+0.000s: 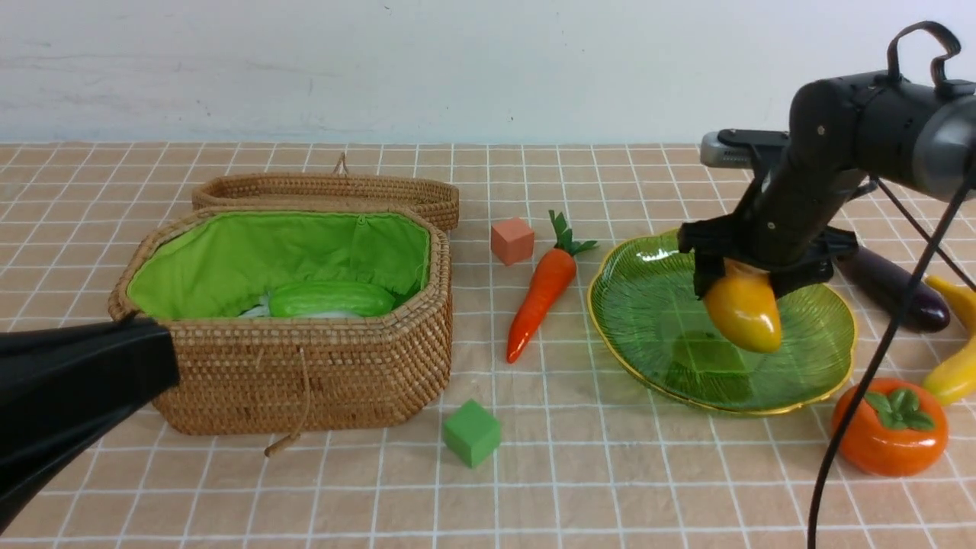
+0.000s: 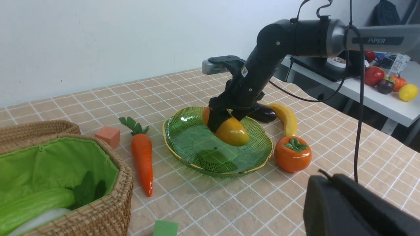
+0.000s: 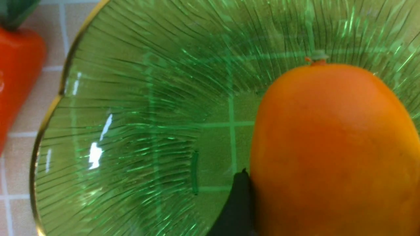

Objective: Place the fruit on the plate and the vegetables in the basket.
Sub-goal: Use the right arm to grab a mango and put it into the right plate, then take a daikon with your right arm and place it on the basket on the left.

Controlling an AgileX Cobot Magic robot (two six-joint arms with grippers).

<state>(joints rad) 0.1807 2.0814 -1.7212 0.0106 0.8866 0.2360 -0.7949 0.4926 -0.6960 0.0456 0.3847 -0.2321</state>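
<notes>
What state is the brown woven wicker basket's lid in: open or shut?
Open. The wicker lid lies flipped back behind the basket, exposing the green lining and a ridged light-green gourd inside.

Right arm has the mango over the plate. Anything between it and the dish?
Nothing visible. The mango hangs in the right gripper over the plate, and the bowl below it is bare. The carrot and the persimmon lie outside the rim.
</notes>
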